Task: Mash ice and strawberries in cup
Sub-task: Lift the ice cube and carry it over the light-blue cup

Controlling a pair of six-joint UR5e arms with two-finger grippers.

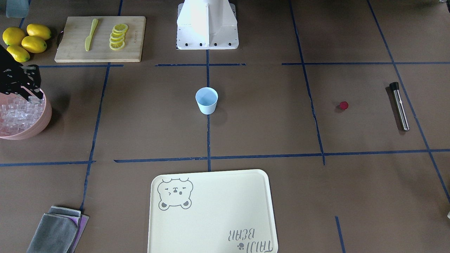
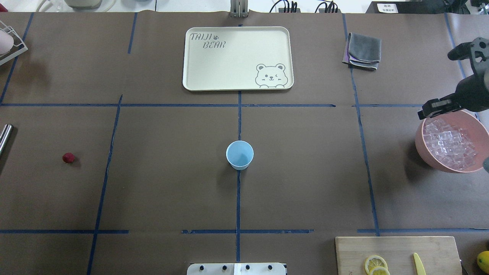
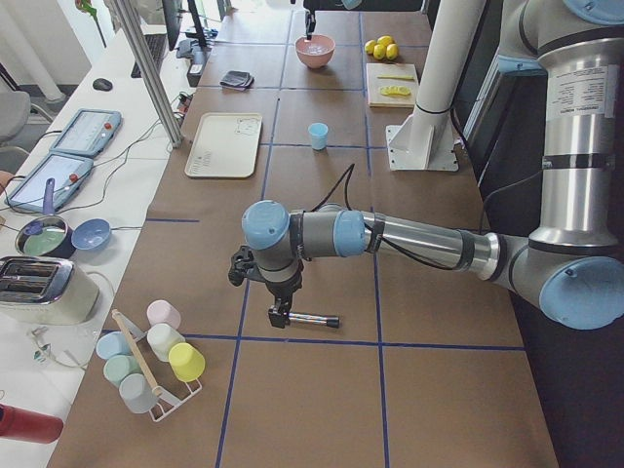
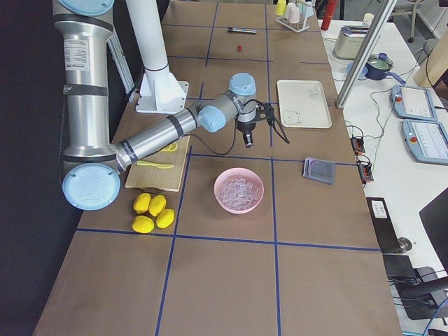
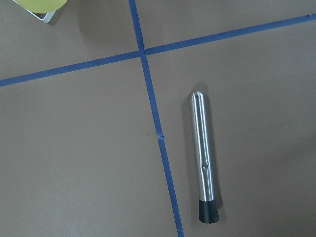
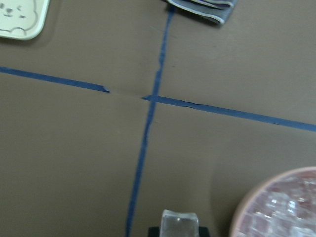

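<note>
Beside pink bowl, our right gripper pinches one ice cube.
Mid-table stands cup, strawberry and muddler beyond; left gripper over muddler, open and empty.

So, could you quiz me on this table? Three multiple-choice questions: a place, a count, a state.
1. Where is the strawberry? A in the bowl; B on the bare table; C on the tray.
2. How many whole lemons? A two; B four; C six.
3. The cup is: A upright and empty; B full of ice; C tipped over.
Answers: 1 B, it lies alone on the table. 2 B, four sit clustered together. 3 A, the overhead view shows its bare inside.
</note>
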